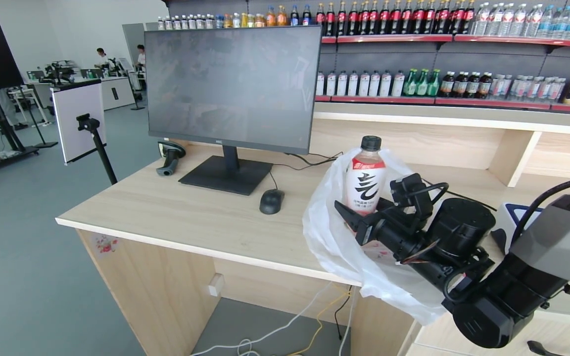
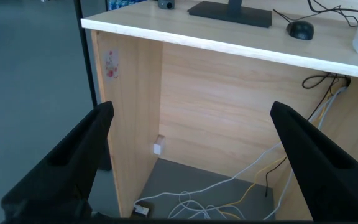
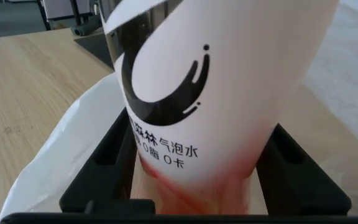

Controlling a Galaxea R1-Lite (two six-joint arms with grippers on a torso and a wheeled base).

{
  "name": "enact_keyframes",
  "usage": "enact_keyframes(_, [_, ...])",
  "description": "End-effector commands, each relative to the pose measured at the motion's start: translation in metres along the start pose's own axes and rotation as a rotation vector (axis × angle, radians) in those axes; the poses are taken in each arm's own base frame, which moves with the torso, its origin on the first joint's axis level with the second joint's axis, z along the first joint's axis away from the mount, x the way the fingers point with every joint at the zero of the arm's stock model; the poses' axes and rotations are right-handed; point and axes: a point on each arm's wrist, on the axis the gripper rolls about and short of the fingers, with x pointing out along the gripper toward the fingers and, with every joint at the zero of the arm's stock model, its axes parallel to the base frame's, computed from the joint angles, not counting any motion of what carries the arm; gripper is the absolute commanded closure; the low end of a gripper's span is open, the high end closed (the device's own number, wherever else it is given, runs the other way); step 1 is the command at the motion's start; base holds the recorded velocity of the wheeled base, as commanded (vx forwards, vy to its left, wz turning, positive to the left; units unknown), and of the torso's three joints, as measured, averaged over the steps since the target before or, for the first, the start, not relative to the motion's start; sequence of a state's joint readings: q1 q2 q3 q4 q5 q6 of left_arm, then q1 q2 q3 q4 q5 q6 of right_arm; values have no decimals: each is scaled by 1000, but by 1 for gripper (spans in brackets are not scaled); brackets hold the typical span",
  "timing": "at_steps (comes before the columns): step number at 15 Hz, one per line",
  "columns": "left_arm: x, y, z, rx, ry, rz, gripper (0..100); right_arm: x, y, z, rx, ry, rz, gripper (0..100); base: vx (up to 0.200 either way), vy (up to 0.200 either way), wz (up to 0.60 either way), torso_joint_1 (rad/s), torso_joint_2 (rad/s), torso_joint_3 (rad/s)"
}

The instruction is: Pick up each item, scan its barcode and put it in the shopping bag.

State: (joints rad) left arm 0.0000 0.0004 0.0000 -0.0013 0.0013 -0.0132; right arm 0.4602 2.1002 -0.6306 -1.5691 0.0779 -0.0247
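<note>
Around the bottle [image 1: 365, 178] low, right of centre, the right gripper [image 1: 356, 217] is opening to release it; the bottle already stands upright inside the shopping bag [image 1: 329, 237]. The left gripper [image 2: 191, 112] is held apart in front of the counter [image 1: 191, 212], on which 1 monitor [image 1: 233, 84] is set; drink shelves [image 1: 438, 101] are seen upper right.

One black-capped white-labelled plastic bottle [image 1: 365, 182], one translucent white plastic bag [image 1: 328, 232]. One black flat monitor [image 1: 233, 81], one black oval mouse [image 1: 271, 201], one black handheld scanner [image 1: 169, 158].
</note>
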Motion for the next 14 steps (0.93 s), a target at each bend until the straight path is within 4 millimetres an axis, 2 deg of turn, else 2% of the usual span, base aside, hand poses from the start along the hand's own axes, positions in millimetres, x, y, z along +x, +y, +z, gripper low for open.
enact_keyframes(1, [0, 0, 0, 2, -1, 0, 0, -1, -2, 1, 1, -3, -4, 0, 0, 0, 0, 0, 0, 0])
enact_keyframes(6, [0, 0, 0, 12, -1, -1, 0, -9, -2, 22, 12, -55, -7, 0, 0, 0, 0, 0, 0, 0])
enact_keyframes(11, [0, 0, 0, 13, -1, -1, 0, -36, -2, 36, 5, -53, -14, 0, 0, 0, 0, 0, 0, 0])
enact_keyframes(14, [0, 0, 0, 7, -1, -1, 0, -47, -1, 55, -4, -105, -16, 0, 0, 0, 0, 0, 0, 0])
